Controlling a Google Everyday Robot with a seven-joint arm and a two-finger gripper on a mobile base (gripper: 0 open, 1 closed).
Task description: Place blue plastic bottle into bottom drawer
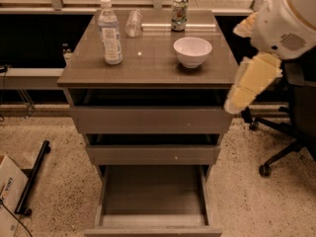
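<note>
— Where is the blue plastic bottle (pixel 110 33)?
— It stands on the cabinet top (pixel 148 65), left side. The bottom drawer (pixel 153 196) is open, ready for it.
— And your gripper (pixel 236 101)?
— It hangs off to the right. It is open and empty.

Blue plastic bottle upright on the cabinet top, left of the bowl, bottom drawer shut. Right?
No: the bottom drawer is pulled open, as the camera view shows. The blue plastic bottle does stand upright on the cabinet top, left of the bowl. The gripper is in view at right, open.
</note>
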